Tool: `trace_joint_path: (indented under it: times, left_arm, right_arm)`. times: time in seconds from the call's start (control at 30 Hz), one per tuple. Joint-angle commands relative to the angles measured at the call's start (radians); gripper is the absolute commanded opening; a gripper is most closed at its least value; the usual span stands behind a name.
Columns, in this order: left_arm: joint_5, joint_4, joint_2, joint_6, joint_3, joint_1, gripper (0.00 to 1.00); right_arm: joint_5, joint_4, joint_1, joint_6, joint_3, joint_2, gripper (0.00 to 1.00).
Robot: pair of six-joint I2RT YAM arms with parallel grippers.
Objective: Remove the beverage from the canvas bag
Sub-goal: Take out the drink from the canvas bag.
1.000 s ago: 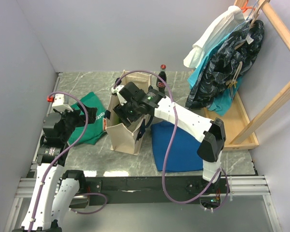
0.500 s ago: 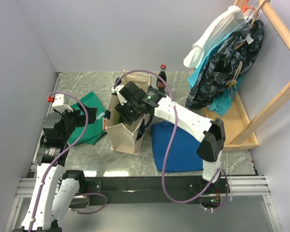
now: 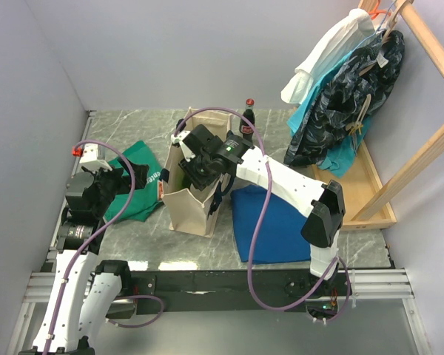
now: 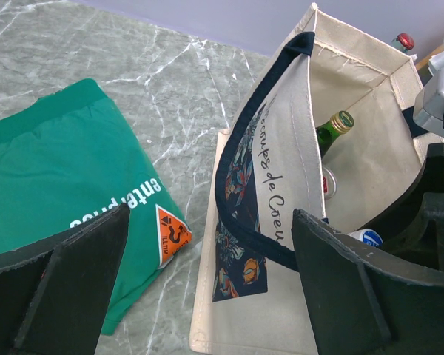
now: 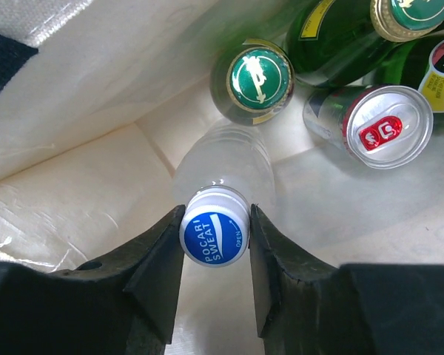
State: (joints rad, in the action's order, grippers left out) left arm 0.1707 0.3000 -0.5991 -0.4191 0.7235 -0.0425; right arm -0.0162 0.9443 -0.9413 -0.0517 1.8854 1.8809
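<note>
The canvas bag (image 3: 186,205) stands upright mid-table, cream with navy handles, and also shows in the left wrist view (image 4: 281,185). My right gripper (image 3: 195,171) reaches down into its mouth. In the right wrist view the right gripper (image 5: 214,238) is shut on the blue-and-white Pocari Sweat cap of a clear bottle (image 5: 223,171), with both fingers touching the cap. Three green bottles (image 5: 260,79) and a silver-topped can (image 5: 388,126) stand beside it inside the bag. My left gripper (image 4: 211,222) is open and empty, just left of the bag's near wall (image 3: 123,177).
A green cloth with white lettering (image 3: 137,194) lies left of the bag. A blue folded cloth (image 3: 270,222) lies to its right. A dark bottle with a red cap (image 3: 247,118) stands to the right of the bag's back end. A wooden rack with hanging clothes (image 3: 348,89) fills the far right.
The right gripper has barely shifted inside the bag's mouth. The left arm and the bag have not moved.
</note>
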Motion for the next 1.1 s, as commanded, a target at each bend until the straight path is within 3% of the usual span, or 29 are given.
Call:
trace_joint_path:
  times: [0.0, 0.27, 1.07]
  left_arm:
    - [0.001, -0.019, 0.010, 0.017, 0.017, 0.001, 0.96]
    - [0.001, -0.018, 0.012, 0.017, 0.017, 0.001, 0.96]
    - [0.006, -0.018, 0.019, 0.017, 0.017, 0.001, 0.96]
  right_arm:
    - [-0.048, 0.004, -0.001, 0.003, 0.040, 0.003, 0.27]
    - [-0.024, -0.006, -0.001, -0.004, 0.053, -0.011, 0.00]
    - [0.015, -0.013, 0.004, -0.023, 0.282, -0.071, 0.00]
